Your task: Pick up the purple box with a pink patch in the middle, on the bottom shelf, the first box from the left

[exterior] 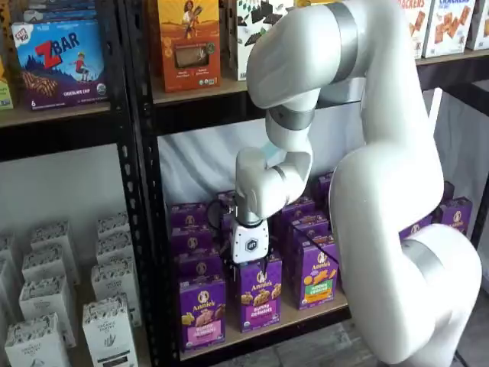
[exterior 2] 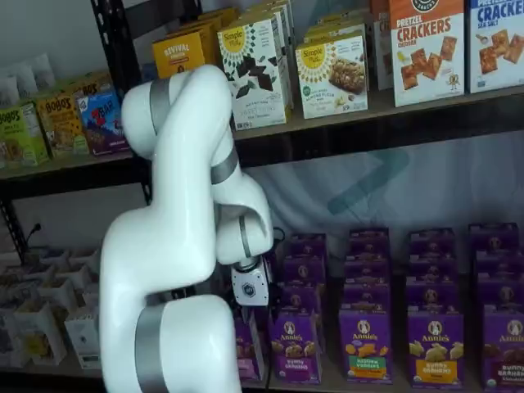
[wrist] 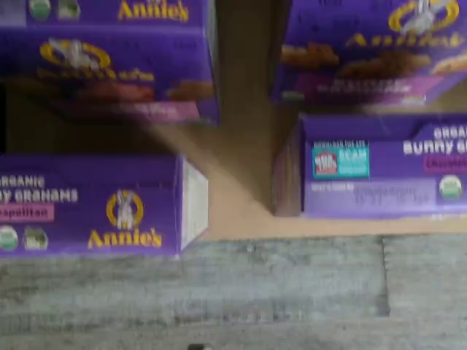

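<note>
The pincer hangs with its white body just above the front row of purple cartons on the bottom shelf. Its black fingers are mostly hidden against the cartons, so I cannot see the gap; it stands wide and holds nothing. The purple box with the pink band stands upright at the left end of the front row, just beside the black rack post. The pincer is over the neighbour carton, a little to the right of the purple box
</note>
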### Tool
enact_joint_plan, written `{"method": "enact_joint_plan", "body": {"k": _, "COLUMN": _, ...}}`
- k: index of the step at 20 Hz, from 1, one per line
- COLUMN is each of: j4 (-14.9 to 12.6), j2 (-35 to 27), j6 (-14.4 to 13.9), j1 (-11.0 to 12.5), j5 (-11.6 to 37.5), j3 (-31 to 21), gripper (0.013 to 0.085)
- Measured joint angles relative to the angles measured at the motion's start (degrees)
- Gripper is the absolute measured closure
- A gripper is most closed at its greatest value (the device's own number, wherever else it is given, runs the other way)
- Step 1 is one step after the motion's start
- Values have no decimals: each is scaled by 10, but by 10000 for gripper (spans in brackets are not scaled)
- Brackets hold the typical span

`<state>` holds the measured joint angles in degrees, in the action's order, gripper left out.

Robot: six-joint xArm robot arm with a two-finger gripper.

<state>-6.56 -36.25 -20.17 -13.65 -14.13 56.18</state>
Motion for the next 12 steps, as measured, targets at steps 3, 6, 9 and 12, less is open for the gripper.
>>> {"method": "enact_joint_plan", "body": {"k": 3, "j4": 7, "j2": -11, "j6": 5, "j1": -2, "j5": -6, "j3": 23, "gripper": 130}}
{"method": "enact_joint_plan", "body": {"k": 6, "j4": 41, "j2": -21, "j6": 33, "j1": -7, "j5": -8, "j3": 44, "gripper": 130}}
{"method": "enact_joint_plan", "body": {"k": 9, "j4": 51, "j2": -25, "j6": 41, "j1": -8, "j5": -17, "j3": 59, "gripper": 130}}
{"method": "enact_joint_plan", "body": {"k": 12, "j4": 62, "j2": -26, "j6": 51, "j1": -10, "j5": -23, "j3": 67, "gripper": 130}}
